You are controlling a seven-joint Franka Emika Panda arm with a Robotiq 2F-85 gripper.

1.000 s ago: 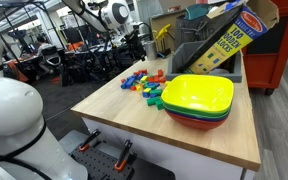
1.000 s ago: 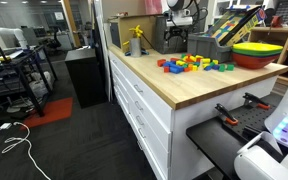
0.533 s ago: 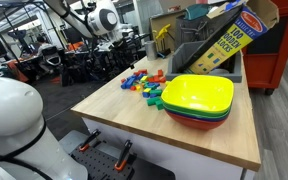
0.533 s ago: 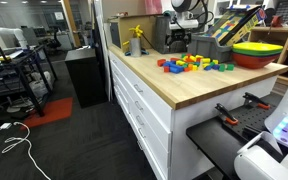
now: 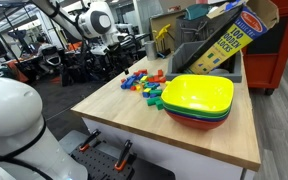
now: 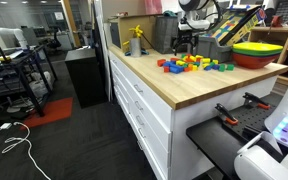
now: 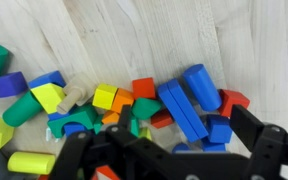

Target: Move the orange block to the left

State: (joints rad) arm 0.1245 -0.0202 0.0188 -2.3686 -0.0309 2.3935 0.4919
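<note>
A pile of coloured blocks (image 5: 144,83) lies on the wooden table (image 5: 114,115); it also shows in the other exterior view (image 6: 189,64). In the wrist view a small orange block (image 7: 121,100) sits in the middle of the pile, beside a yellow block (image 7: 105,96) and a red block (image 7: 144,87). My gripper (image 7: 182,128) is open and empty and hangs above the pile, over the long blue blocks (image 7: 182,105) just right of the orange block. It touches nothing. The gripper shows in both exterior views (image 5: 120,48) (image 6: 187,42), above the far end of the table.
Stacked yellow, green and red bowls (image 5: 198,98) stand close to the pile, also seen in an exterior view (image 6: 256,52). A grey bin with a block box (image 5: 216,50) stands behind. The table's edge (image 6: 154,85) runs along the drawers.
The arm has swung sideways above the far end of the table, toward the pile. The blocks have not moved.
</note>
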